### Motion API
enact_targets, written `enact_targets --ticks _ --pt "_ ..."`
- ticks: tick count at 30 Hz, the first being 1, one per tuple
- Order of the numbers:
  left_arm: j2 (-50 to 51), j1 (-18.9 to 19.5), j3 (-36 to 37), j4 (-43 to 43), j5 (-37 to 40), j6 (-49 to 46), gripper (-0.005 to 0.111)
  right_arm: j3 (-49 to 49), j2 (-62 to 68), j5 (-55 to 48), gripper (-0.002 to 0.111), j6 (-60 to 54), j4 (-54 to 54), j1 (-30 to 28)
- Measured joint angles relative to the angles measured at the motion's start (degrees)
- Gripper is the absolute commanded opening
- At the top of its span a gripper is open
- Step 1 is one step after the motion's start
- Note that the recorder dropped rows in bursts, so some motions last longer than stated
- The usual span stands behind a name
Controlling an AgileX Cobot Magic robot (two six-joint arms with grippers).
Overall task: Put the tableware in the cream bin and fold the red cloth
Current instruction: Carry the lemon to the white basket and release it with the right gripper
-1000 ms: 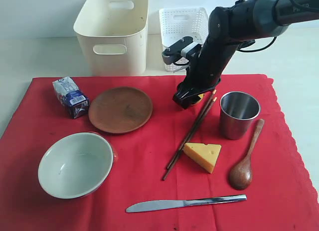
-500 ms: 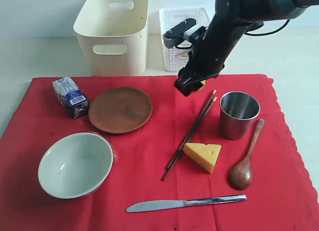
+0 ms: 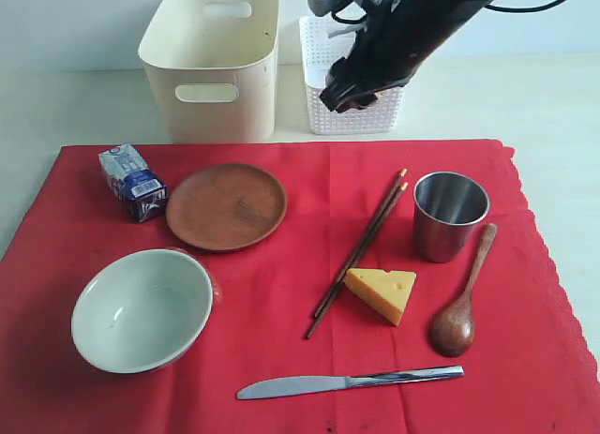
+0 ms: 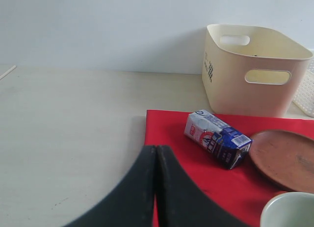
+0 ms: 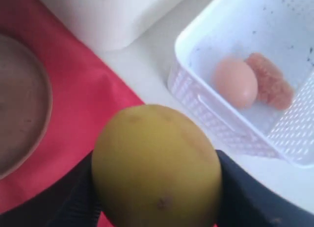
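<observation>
On the red cloth (image 3: 281, 303) lie the pale bowl (image 3: 141, 309), brown plate (image 3: 226, 206), steel cup (image 3: 450, 215), chopsticks (image 3: 359, 251), wooden spoon (image 3: 461, 298) and table knife (image 3: 347, 382). The cream bin (image 3: 211, 68) stands behind the cloth with nothing showing inside. My right gripper (image 3: 339, 95) hangs in the air at the front wall of the white lattice basket (image 3: 361, 120), shut on a yellow lemon (image 5: 157, 165). My left gripper (image 4: 156, 148) is shut with nothing in it, raised near the cloth's left edge (image 4: 167, 129). It does not show in the exterior view.
An egg (image 5: 235, 82) and a nugget (image 5: 270, 87) lie in the lattice basket. A cheese wedge (image 3: 382, 291) rests on the cloth beside the chopsticks. A blue-white carton (image 3: 134, 181) lies left of the plate.
My right gripper has risen off the cloth with the lemon and moved back toward the white lattice basket. Everything on the cloth has stayed in place.
</observation>
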State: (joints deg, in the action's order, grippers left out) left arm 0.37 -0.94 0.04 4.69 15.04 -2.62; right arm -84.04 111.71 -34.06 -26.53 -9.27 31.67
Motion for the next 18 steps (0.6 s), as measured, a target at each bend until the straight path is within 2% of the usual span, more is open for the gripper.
enact_targets --ticks 12,18 --pt "0.00 0.00 0.00 0.00 0.00 0.00 0.002 0.00 0.10 20.73 0.000 0.11 0.00 0.00" --pt "0.00 0.00 0.00 0.00 0.00 0.00 0.002 0.00 6.00 30.58 0.000 0.78 0.00 -0.43"
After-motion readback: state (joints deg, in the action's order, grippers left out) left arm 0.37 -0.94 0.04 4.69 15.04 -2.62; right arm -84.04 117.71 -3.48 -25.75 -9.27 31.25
